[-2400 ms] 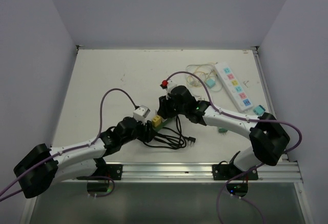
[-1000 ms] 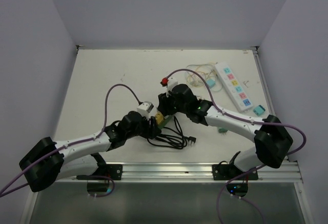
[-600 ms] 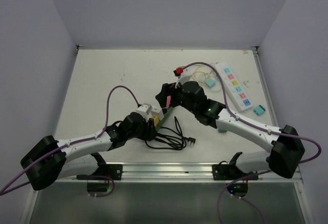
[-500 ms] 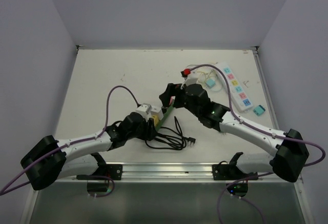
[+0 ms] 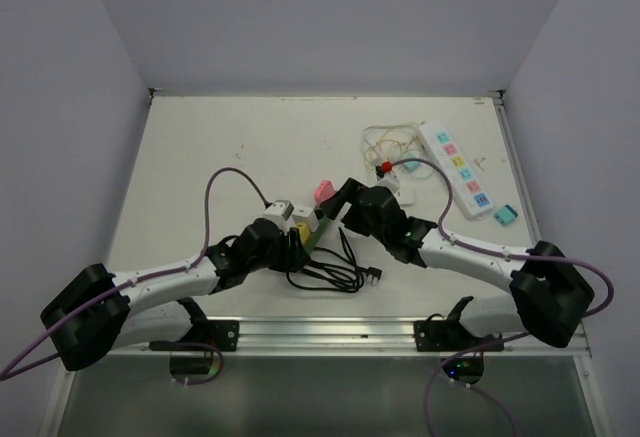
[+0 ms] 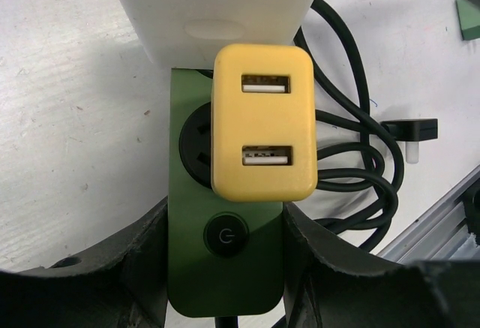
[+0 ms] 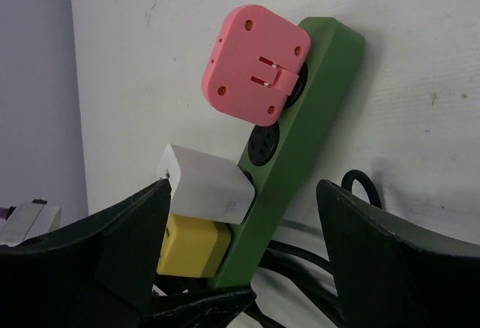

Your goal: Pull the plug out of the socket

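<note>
The socket is a green power strip (image 5: 314,227) lying on the table, and my left gripper (image 5: 285,249) is shut on its switch end (image 6: 225,283). A yellow USB plug (image 6: 262,121) and a white plug (image 6: 214,5) sit in it. A pink plug (image 7: 255,65) is out of its socket. It leans on the strip's far end (image 7: 322,58) with its pin face showing, also seen from above (image 5: 324,192). My right gripper (image 7: 241,193) hangs open over the strip (image 5: 340,207), holding nothing.
A coil of black cable (image 5: 330,272) with a loose black plug (image 5: 374,275) lies beside the strip. At the back right are a white power strip (image 5: 457,167), a beige cord (image 5: 385,142) and teal plugs (image 5: 505,215).
My right gripper pulled the pink plug off the strip, then opened. The plug now rests at the strip's far end. My left gripper kept its hold.
</note>
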Action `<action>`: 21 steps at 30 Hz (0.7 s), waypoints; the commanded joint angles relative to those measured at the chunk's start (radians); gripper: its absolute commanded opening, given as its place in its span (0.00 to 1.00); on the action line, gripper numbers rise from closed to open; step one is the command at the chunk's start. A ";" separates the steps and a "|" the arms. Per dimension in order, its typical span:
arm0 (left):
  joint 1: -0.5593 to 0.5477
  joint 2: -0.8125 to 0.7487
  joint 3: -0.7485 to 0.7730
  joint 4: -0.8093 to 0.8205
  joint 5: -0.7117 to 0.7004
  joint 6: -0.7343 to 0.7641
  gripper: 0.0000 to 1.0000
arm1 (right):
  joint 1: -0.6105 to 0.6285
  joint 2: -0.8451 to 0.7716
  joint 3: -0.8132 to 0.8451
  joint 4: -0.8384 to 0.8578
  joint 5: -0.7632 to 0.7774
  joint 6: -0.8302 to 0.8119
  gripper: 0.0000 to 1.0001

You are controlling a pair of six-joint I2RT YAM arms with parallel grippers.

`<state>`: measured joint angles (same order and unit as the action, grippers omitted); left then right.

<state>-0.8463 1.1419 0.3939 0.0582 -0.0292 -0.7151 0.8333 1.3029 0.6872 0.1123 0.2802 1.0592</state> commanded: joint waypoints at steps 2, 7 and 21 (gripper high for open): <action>0.004 -0.002 -0.003 0.103 0.015 -0.052 0.00 | -0.036 0.094 -0.043 0.188 -0.058 0.171 0.80; 0.004 0.001 -0.015 0.129 0.021 -0.061 0.00 | -0.074 0.186 -0.057 0.280 -0.104 0.239 0.76; 0.004 0.030 -0.015 0.198 0.046 -0.063 0.00 | -0.085 0.377 -0.026 0.400 -0.222 0.277 0.72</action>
<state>-0.8459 1.1698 0.3771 0.1345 -0.0086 -0.7506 0.7513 1.6505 0.6380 0.4377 0.0982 1.3033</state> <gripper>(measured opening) 0.535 0.727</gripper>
